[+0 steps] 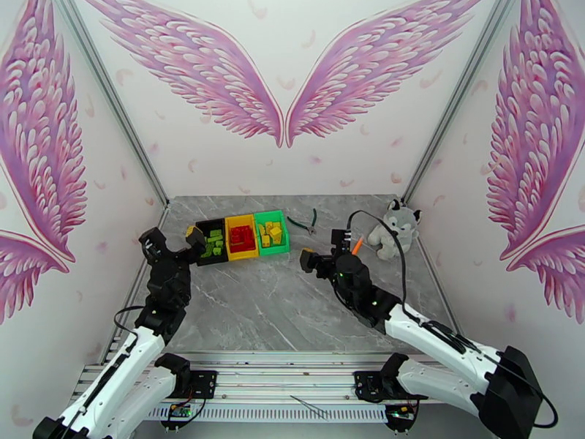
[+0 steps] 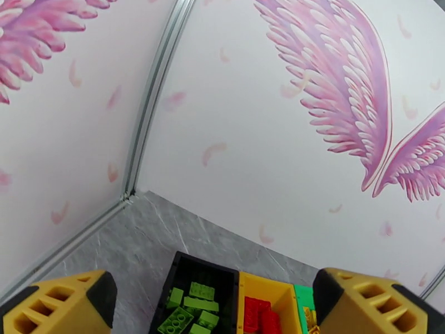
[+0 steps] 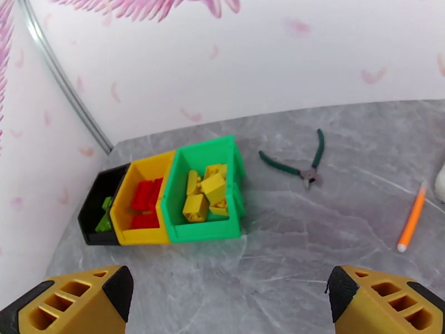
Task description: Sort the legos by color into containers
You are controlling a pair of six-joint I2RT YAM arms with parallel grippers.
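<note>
The left arm [image 1: 150, 327] rises forward from its base, white lower link and black wrist section upright. At its tip, the left gripper [image 1: 174, 240] has its jaws spread wide with nothing between them. Its yellow, black-tipped fingers [image 2: 61, 304] stand far apart. The right arm [image 1: 417, 331] reaches forward and inward, low and extended. The right gripper [image 1: 322, 249] is likewise spread wide and empty, its fingers [image 3: 78, 300] well separated and angled downward.

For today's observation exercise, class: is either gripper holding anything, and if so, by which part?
Nothing is held. The left gripper and the right gripper both stand open, with nothing between their fingers.
</note>
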